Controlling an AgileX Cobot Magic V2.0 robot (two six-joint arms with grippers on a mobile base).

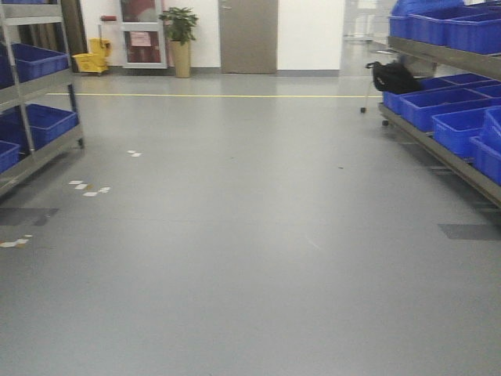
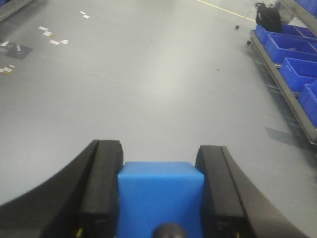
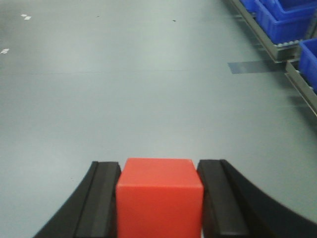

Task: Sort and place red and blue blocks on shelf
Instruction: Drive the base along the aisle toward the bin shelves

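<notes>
Bare grey floor (image 1: 250,258) stretches open ahead. The left end effector (image 2: 159,166) is clamped on the blue block (image 2: 159,198), and the right end effector (image 3: 159,168) grips the red block (image 3: 159,203) between its pads. Bin racks (image 1: 458,117) edge the room, nearest ahead-right of each.

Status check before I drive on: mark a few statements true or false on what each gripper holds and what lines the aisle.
1. The left gripper is shut on the blue block. True.
2. The right gripper is empty. False: it is shut on the red block.
3. Blue bins sit on the right-hand shelf. True.
4. The black bag lies mid-aisle on open floor. False: it is by that shelf's far end.
</notes>
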